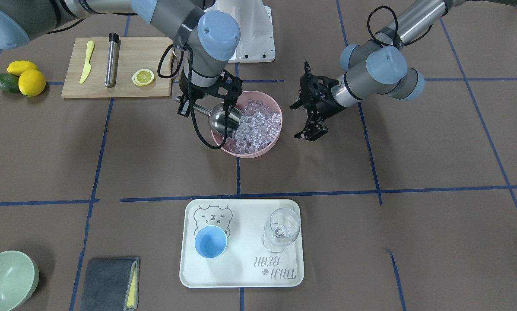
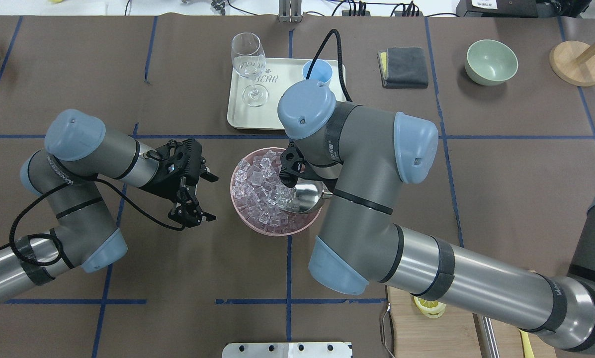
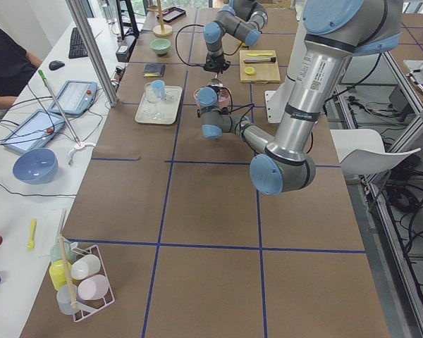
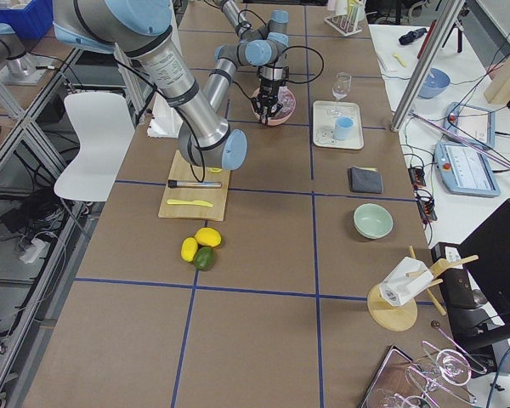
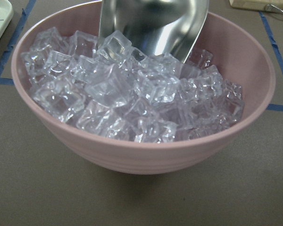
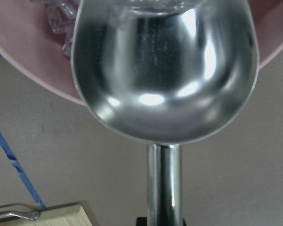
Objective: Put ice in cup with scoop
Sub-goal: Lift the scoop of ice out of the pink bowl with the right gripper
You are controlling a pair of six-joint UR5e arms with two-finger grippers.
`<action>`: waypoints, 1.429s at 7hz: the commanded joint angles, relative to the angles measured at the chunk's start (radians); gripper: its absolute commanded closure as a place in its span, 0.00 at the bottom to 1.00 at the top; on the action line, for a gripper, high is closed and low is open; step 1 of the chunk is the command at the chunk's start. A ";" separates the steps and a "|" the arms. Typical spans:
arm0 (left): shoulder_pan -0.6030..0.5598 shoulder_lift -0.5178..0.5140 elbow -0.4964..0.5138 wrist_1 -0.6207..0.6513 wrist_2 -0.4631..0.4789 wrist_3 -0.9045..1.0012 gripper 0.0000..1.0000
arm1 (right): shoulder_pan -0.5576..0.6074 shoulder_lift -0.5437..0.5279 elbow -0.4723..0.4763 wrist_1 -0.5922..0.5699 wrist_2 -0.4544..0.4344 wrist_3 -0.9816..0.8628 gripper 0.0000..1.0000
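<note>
Shiny steel scoop (image 6: 164, 75) w/ tip in ice (image 5: 132, 94)

A robotics lab: an operator (image 3: 3, 63) is sitting beside tablets (image 3: 28, 132), and aluminium posts (image 3: 92, 49) are framing a tape-gridded tabletop (image 3: 211, 204).

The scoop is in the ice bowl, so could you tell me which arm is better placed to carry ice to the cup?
Right. The right end effector grips the scoop by the handle, its tip in the ice. The left end effector hangs open and empty beside the bowl.
</note>
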 commanded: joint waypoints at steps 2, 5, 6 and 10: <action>-0.003 0.003 -0.010 0.003 0.000 0.000 0.00 | 0.034 -0.050 0.067 0.035 0.075 -0.002 1.00; -0.006 0.004 -0.015 0.006 0.001 0.000 0.00 | 0.040 -0.130 0.113 0.142 0.109 -0.002 1.00; -0.011 0.004 -0.015 0.006 0.001 0.000 0.00 | 0.048 -0.135 0.119 0.150 0.135 0.000 1.00; -0.014 0.004 -0.015 0.008 0.001 0.000 0.00 | 0.085 -0.214 0.179 0.291 0.181 0.021 1.00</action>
